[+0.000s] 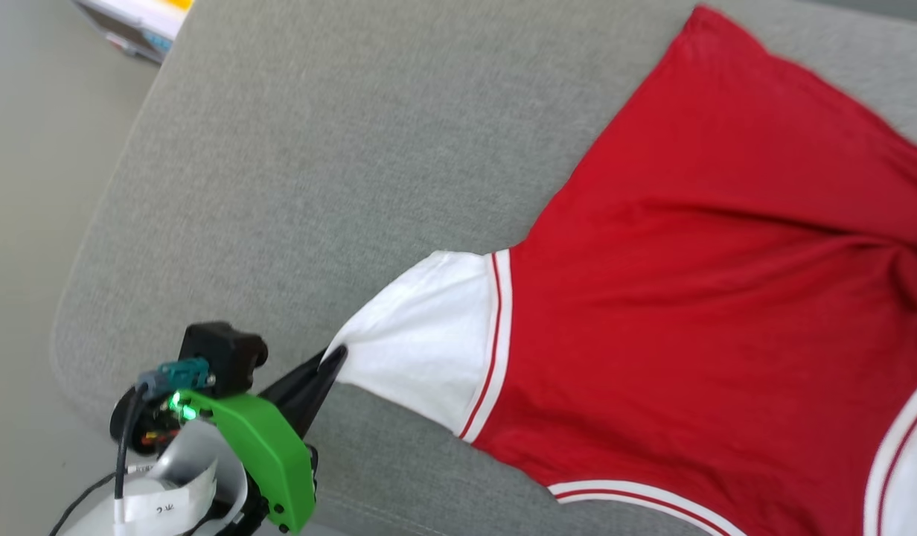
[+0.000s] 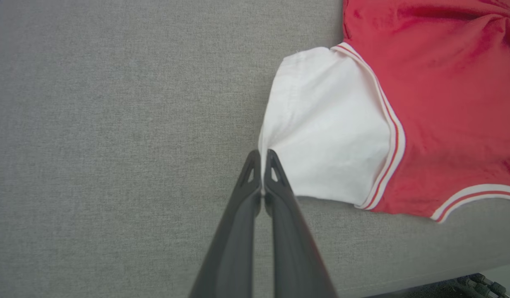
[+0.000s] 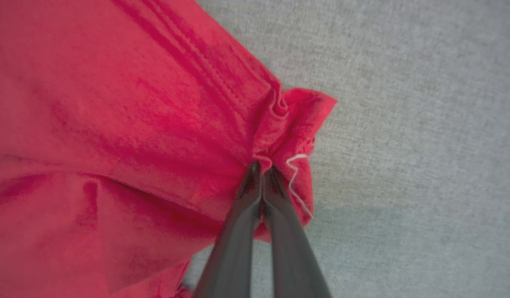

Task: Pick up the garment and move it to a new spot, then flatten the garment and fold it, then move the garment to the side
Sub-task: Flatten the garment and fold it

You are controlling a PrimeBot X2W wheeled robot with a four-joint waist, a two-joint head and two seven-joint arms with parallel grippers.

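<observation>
Head view shows the garment [image 1: 689,298], a big red top, lying spread over the right side of a grey cushion [image 1: 317,149]. It goes from close to the near edge up toward the far right corner. Its white sleeve [image 1: 421,335], edged with thin red and white striped trim [image 1: 496,335], sticks out toward the near left corner.

The left gripper [image 1: 338,353] is at that corner. Its two dark fingers are pressed together and pinch the very tip of the white sleeve. The left wrist view shows the cloth pulled to a point there. So the garment lies to the right of this gripper and a bit farther away. Its long way runs from the sleeve across to the right.

In the right wrist view, the right gripper [image 3: 261,167] is squeezed tight on a bunched red corner, beside a loose white thread [image 3: 296,182]. I think both ends are held, so the next pull should take the arms apart.

A green cover [image 1: 272,454] sits on the left arm. The paper tag [image 1: 164,506] below it has marks too small to read. A box [image 1: 138,22] past the far left corner shows no words I can read.
</observation>
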